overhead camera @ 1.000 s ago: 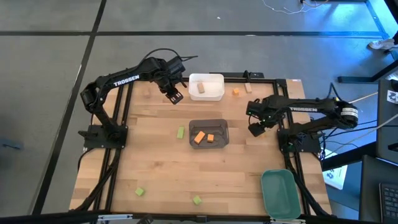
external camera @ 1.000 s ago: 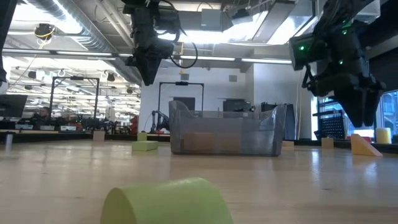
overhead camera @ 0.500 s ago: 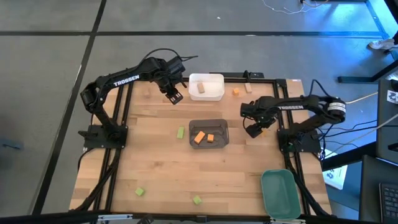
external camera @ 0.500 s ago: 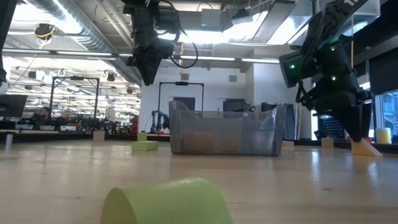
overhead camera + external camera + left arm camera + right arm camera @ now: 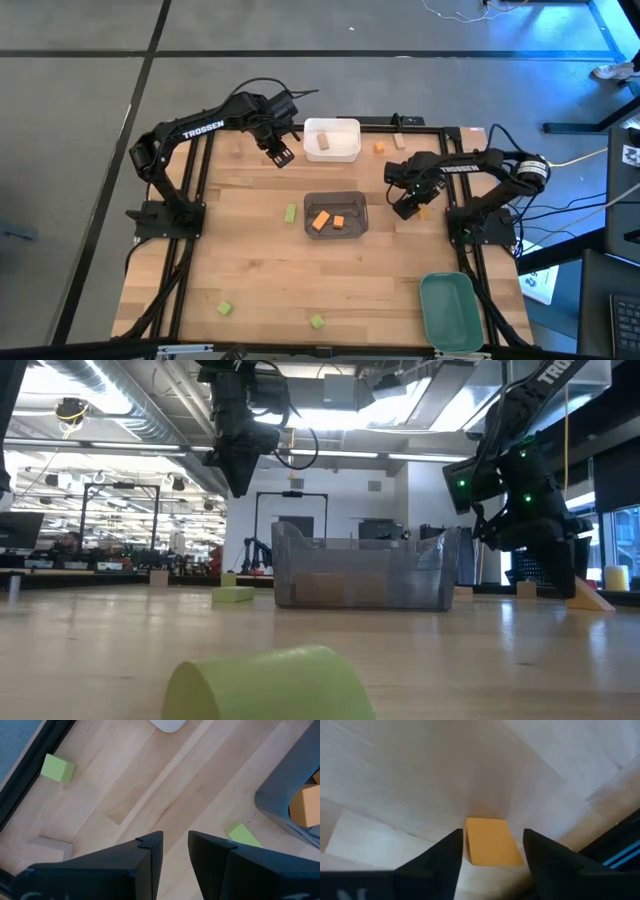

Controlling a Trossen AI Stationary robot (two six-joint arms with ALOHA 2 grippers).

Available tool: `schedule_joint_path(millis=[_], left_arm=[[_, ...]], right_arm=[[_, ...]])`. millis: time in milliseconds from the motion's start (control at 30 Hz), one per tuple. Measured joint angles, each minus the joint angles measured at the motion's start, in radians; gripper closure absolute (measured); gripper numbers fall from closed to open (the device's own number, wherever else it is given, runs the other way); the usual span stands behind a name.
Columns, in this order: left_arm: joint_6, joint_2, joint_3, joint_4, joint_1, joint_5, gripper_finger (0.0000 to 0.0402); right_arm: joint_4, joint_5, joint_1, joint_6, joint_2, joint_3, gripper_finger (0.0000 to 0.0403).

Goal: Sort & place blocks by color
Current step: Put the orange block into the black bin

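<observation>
My right gripper (image 5: 407, 208) is low over the table to the right of the dark grey bin (image 5: 358, 228), and it is open. In the right wrist view its fingers stand on either side of an orange block (image 5: 490, 845) that lies on the wood. My left gripper (image 5: 280, 155) hangs high beside the white bin (image 5: 345, 127), holds nothing, and shows a narrow gap between its fingers (image 5: 175, 845). Two orange blocks (image 5: 321, 221) lie in the grey bin and a tan block (image 5: 323, 143) lies in the white bin. Green blocks (image 5: 290, 213), (image 5: 226, 308), (image 5: 316, 321) lie loose on the table.
The green bin (image 5: 448, 310) sits at the near right corner. Another orange block (image 5: 380, 148) and tan blocks (image 5: 398, 141), (image 5: 237, 150) lie near the far edge. A black frame (image 5: 420, 124) borders the wooden table. The low view has a green block (image 5: 265, 680) close to the camera.
My right gripper has come down toward the table and shifted slightly toward the left edge, ending with its fingers astride the orange block. The left arm has kept still, and no block has moved.
</observation>
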Motion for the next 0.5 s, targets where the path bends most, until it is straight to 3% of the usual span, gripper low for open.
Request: schedule_joint_path(millis=[200, 500], left_arm=[[0.000, 0.000, 0.000, 0.000, 0.000, 0.000, 0.0319], [0.003, 0.000, 0.000, 0.000, 0.000, 0.000, 0.0319]], right_arm=[[0.003, -0.017, -0.015, -0.004, 0.017, 0.001, 0.0268], [0.030, -0.064, -0.016, -0.032, 0.017, 0.086, 0.0270]])
